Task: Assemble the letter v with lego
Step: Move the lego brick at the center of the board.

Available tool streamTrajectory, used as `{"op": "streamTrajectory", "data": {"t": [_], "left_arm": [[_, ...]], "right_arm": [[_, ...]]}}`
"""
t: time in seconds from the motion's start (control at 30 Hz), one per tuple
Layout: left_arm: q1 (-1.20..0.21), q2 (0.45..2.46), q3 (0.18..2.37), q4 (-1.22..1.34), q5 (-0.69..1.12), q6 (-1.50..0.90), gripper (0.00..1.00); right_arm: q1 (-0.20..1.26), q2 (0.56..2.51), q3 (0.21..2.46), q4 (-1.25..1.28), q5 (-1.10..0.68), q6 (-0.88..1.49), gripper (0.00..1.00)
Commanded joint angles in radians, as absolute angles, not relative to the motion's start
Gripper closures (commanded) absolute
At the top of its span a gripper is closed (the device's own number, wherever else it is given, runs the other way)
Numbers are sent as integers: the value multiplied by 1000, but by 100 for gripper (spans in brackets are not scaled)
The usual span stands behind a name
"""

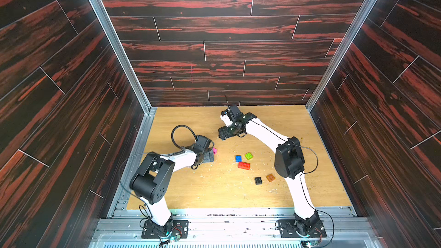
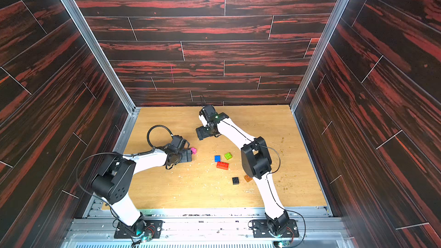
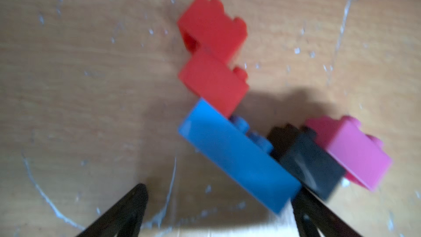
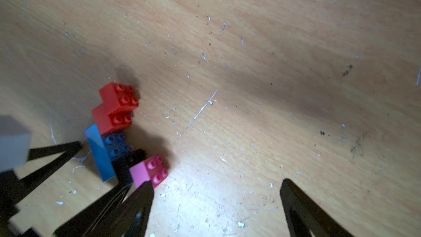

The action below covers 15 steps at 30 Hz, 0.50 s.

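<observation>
A joined lego chain lies on the wooden table: two red bricks (image 3: 211, 49), a blue oblong brick (image 3: 237, 156), a black brick (image 3: 312, 163) and a pink brick (image 3: 355, 153). My left gripper (image 3: 219, 198) is open, its jaws standing either side of the chain's blue and black end. In both top views only the pink brick (image 1: 214, 150) shows past the left gripper (image 1: 209, 156). My right gripper (image 4: 216, 184) is open over bare table, one fingertip (image 4: 145, 190) close beside the pink brick (image 4: 149, 170). It hangs just behind the left one (image 1: 222, 136).
Loose lego lies right of centre: a blue brick (image 1: 238, 158), a lime green brick (image 1: 248, 155), a red oblong brick (image 1: 244, 165), a black brick (image 1: 258, 180) and an orange brick (image 1: 270, 177). Dark walls enclose the table (image 1: 214, 192) on three sides.
</observation>
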<state>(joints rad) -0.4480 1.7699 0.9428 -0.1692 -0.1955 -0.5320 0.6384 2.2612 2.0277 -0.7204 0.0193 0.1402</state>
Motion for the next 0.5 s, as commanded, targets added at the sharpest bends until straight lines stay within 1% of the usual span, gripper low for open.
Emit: {"op": "streamTrajectory", "data": {"t": [0.0, 0.23, 0.3, 0.37, 0.47], "left_arm": [[-449, 1822, 967, -186, -196, -567, 0], [-437, 1848, 1011, -161, -237, -621, 0], [-428, 1859, 1036, -165, -247, -625, 0], [-414, 1873, 1066, -179, -247, -623, 0], [-388, 1900, 1113, -208, -241, -611, 0]], "right_arm": [[635, 2192, 1969, -686, 7, 158, 10], [634, 2084, 1807, -630, 51, 167, 10], [634, 2040, 1743, -606, 62, 183, 9], [634, 1998, 1685, -588, 82, 203, 2], [635, 1931, 1592, -560, 106, 237, 1]]}}
